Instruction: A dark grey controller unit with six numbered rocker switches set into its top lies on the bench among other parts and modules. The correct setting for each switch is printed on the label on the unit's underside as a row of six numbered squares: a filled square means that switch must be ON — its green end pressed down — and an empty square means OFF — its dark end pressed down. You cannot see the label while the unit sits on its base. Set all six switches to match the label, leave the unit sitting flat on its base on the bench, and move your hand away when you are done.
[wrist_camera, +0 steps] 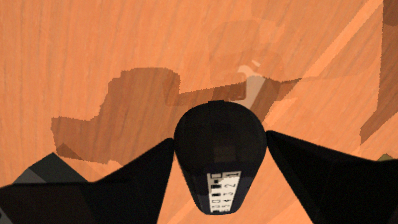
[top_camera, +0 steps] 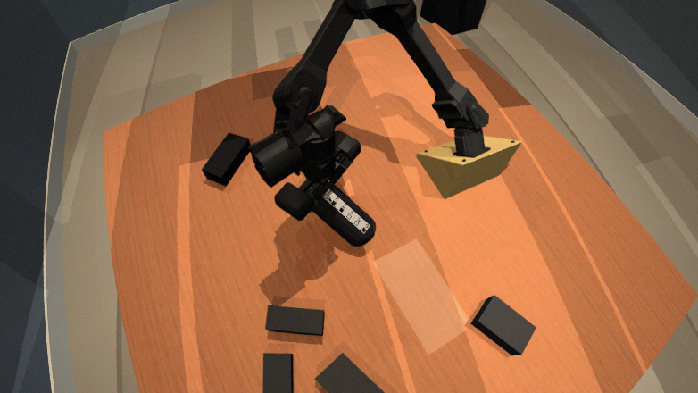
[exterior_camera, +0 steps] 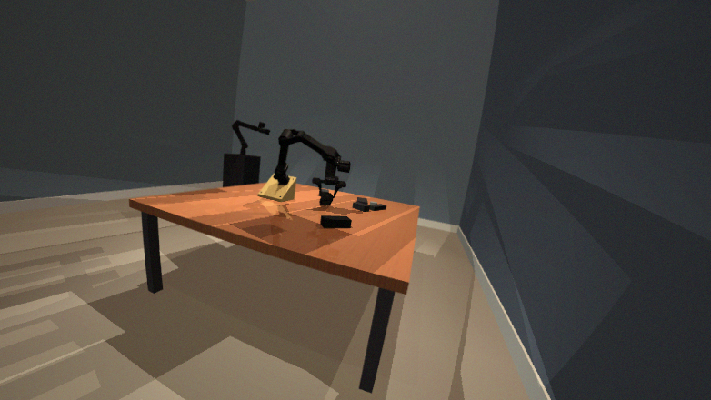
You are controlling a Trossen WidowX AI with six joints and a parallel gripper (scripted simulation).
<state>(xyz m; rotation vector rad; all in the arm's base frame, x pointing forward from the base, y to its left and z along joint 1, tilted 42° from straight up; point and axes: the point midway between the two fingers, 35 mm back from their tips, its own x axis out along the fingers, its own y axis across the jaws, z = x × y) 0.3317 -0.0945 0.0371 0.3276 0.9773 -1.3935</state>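
The gripper (top_camera: 320,177) (exterior_camera: 326,196) (wrist_camera: 219,139) pinches the controller unit (top_camera: 341,222) (exterior_camera: 325,200) (wrist_camera: 220,125), label exposed, above the bench (top_camera: 220,273) (exterior_camera: 198,208) (wrist_camera: 75,40) and apart from the yellow wedge (top_camera: 470,171) (exterior_camera: 284,191) (wrist_camera: 386,157). Narrow contact on rounded sides could let it pivot or slip; lowering it while tilted could tip it over or knock a switch.

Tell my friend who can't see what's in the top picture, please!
A black robot gripper holds a dark, round-ended controller unit with its white label showing, above an orange-brown wooden table with dark rectangular blocks.
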